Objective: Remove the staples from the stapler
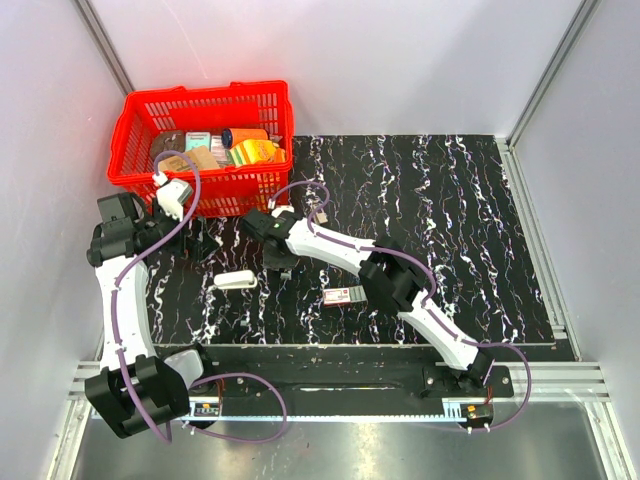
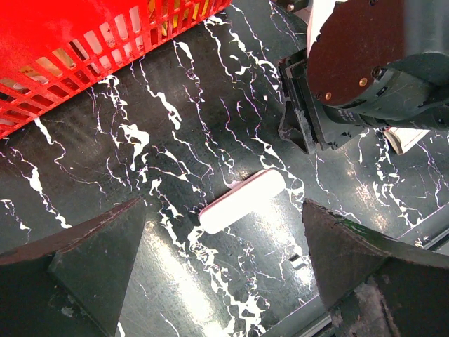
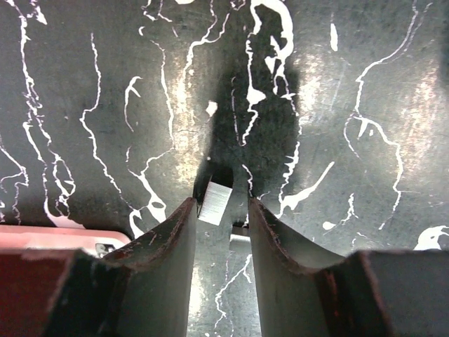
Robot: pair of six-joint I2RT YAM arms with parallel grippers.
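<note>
The stapler [image 3: 223, 179] is the white and pink oblong piece left of my right gripper, and small silvery staple pieces lie between and just beyond that gripper's fingers on the dark marbled mat. My right gripper [image 3: 221, 203] is partly open around one of them, with a gap between it and the right-hand finger. From above, the right gripper [image 1: 283, 262] points down at the mat's left middle and leaves the stapler in plain view. My left gripper [image 2: 223, 208] is wide open and empty, hovering above the stapler. In the top view, the left gripper [image 1: 205, 243] sits just left of the right one.
A red basket [image 1: 135, 150] full of packets stands at the back left, close behind both grippers; it also shows in the left wrist view [image 2: 70, 42]. The stapler lies in front of the grippers. A small red-and-white box [image 1: 342, 296] lies by the right forearm.
</note>
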